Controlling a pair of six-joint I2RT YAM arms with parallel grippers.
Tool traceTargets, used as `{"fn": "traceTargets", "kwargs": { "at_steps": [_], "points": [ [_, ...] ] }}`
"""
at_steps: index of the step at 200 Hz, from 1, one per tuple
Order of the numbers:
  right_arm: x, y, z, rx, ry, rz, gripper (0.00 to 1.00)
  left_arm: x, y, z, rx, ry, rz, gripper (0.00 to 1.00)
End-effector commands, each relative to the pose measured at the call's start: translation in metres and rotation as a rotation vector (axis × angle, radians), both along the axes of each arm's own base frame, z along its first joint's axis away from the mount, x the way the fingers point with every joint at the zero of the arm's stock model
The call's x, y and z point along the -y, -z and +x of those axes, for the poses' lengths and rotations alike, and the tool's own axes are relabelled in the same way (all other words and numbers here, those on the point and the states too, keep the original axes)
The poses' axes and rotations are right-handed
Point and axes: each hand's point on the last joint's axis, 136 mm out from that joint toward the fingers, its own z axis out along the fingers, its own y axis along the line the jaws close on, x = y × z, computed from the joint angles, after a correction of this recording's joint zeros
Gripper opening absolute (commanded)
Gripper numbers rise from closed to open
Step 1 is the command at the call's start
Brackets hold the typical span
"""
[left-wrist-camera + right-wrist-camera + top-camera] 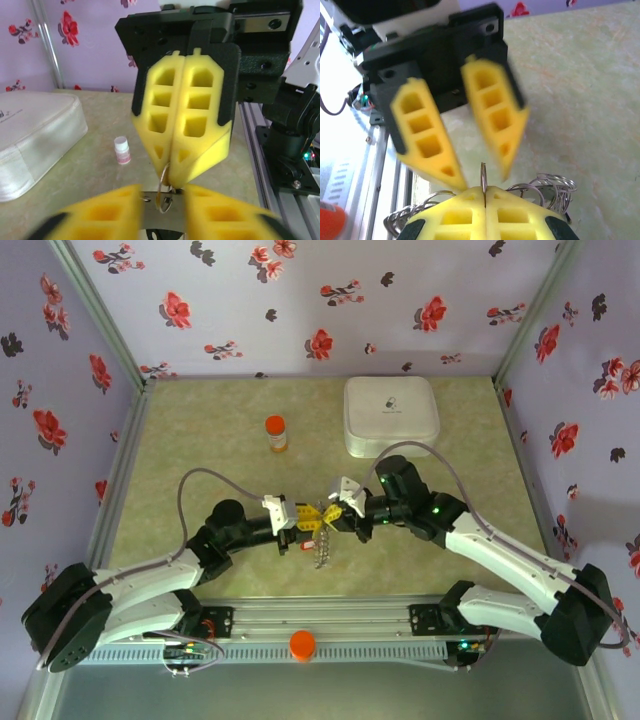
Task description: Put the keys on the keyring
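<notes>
right pincer [170,175] clamped on thin metal ring [483,175] | left pincer [481,179] apart, astride it | keyring [322,552] dangles beneath | keys indiscernible; threading judged unfinished

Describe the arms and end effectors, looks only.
Left arm and right arm: white lower links, black upper links, a grey cable looped to each wrist. Left end effector and right end effector: yellow wedge-shaped fingers with square pockets, black mounts.

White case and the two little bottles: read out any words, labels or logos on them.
Nothing can be quoted.
On the white case: a small dark mark with print beneath, too small to read.
On the orange bottle: label too small to read.
On the small white bottle: pinkish label, blurred, unreadable.
</notes>
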Motion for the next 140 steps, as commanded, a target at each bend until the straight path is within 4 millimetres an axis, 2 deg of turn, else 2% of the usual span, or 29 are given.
{"fn": "traceTargets", "kwargs": {
  "at_steps": [1,22,46,108,140],
  "points": [
    [0.005,-0.003,0.002,0.067,-0.002,-0.081,0.00,0.000,-0.001,0.005,0.024,-0.029,0.074,0.44],
    [0.012,0.006,0.001,0.125,-0.008,-0.209,0.00,0.001,0.014,-0.001,0.024,-0.005,0.183,0.41],
    [0.012,0.009,-0.004,0.155,-0.035,-0.295,0.00,0.005,0.013,-0.005,0.050,0.012,0.183,0.32],
    [-0.002,-0.004,-0.010,0.171,-0.085,-0.258,0.00,0.008,0.014,-0.005,0.066,0.031,0.212,0.18],
    [-0.008,-0.002,-0.013,0.167,-0.102,-0.254,0.00,0.009,0.010,-0.007,0.065,0.029,0.181,0.19]
  ]
}}
